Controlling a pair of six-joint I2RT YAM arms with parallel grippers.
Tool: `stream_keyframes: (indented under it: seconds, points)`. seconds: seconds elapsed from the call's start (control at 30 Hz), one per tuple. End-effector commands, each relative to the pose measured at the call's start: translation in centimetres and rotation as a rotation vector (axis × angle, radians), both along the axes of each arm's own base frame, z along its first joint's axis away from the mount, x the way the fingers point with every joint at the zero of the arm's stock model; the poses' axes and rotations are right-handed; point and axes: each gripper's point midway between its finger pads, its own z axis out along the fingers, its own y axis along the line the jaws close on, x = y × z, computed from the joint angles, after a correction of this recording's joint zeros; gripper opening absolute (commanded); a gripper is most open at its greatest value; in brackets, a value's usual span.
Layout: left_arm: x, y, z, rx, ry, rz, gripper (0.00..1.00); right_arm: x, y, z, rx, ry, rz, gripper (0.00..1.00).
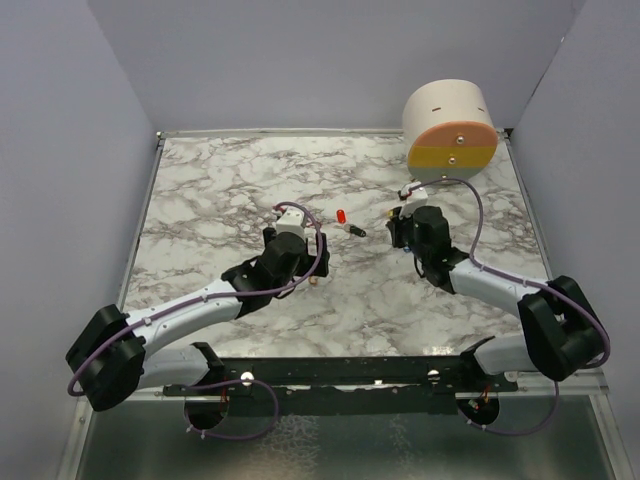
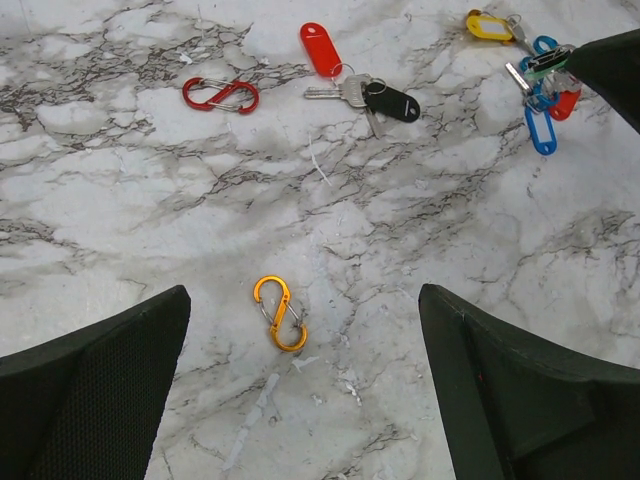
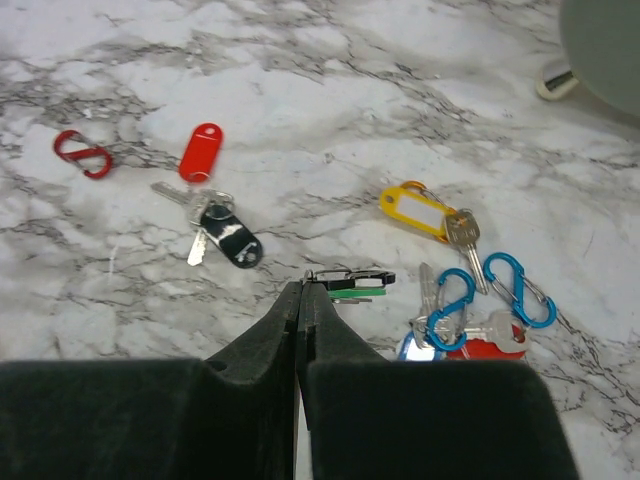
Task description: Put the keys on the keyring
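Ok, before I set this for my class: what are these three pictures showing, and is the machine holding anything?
Two robot arms, each with a two-finger gripper, work over a marble table. One picture looks down from above; the other two come from cameras on the wrists. On the table lie tagged keys and S-shaped clips. The left gripper stands open over an orange clip, holding nothing. The right gripper is shut, its tip at a black clip; whether it pinches it is unclear.

The top camera looks down from behind over the whole marble table point(image 1: 230, 190). Both wrist cameras sit close — sharing the red-tagged keys point(image 2: 350, 92).
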Motion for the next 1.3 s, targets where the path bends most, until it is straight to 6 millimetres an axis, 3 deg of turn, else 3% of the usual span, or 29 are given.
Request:
stream_keyframes:
  seconds: [0.0,0.33,0.37,0.43,0.47,0.53,0.73,0.93,1.07,1.27]
  points:
    - [0.3,0.4,-1.1,0.029,0.013,0.028,0.99,1.6,-2.6,-1.9,0.014,0.061,-0.119,0.01]
    - [0.4,0.5,-1.4,0.029,0.012,0.038,0.99,4.4,-6.3,-2.9,0.030,0.124,-0.293,0.02]
    - [0.4,0.5,-1.5,0.032,0.013,0.039,0.99,4.6,-6.2,-2.9,0.034,0.129,-0.299,0.07]
    - [0.4,0.5,-1.7,0.037,0.019,0.038,0.99,4.6,-5.9,-2.7,0.045,0.135,-0.284,0.40]
    - [0.4,0.5,-1.8,0.040,0.022,0.037,0.99,4.5,-5.6,-2.5,0.054,0.132,-0.274,0.51]
    - [0.4,0.4,-2.2,0.049,0.032,0.036,0.99,4.3,-4.9,-1.9,0.074,0.114,-0.223,0.60]
    - [0.4,0.3,-2.9,0.061,0.046,0.034,0.98,3.2,-1.8,-0.6,0.142,0.098,-0.044,0.62]
    - [0.4,0.4,-3.2,0.056,0.047,0.043,0.97,2.9,3.3,-1.9,0.109,0.147,0.142,0.61]
    - [0.5,0.7,-3.3,0.062,0.047,0.047,0.97,4.0,5.6,-2.7,0.088,0.167,0.212,0.61]
    - [0.5,0.9,-3.1,0.061,0.040,0.045,0.97,6.1,7.2,-3.7,0.049,0.185,0.265,0.61]
